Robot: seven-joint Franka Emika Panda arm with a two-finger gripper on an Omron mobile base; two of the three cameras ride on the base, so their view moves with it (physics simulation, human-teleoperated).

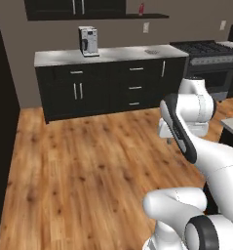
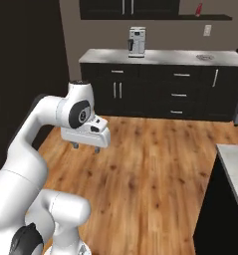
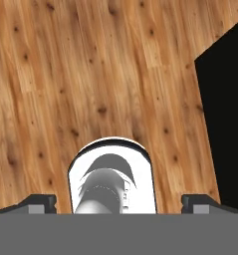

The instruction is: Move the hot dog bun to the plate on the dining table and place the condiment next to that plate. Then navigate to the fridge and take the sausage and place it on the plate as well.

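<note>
Wooden floor (image 1: 88,161) is lying under the end effector (image 2: 85,146), which is hanging wide open and holding nothing, probably because the robot is driving toward the fridge (image 2: 21,74) for the sausage.

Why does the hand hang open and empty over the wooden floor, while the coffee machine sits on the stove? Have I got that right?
Nearly. The hand does hang open and empty over the wooden floor, but the coffee machine sits on the counter above the black cabinets, left of the stove, as the left base view shows.
</note>
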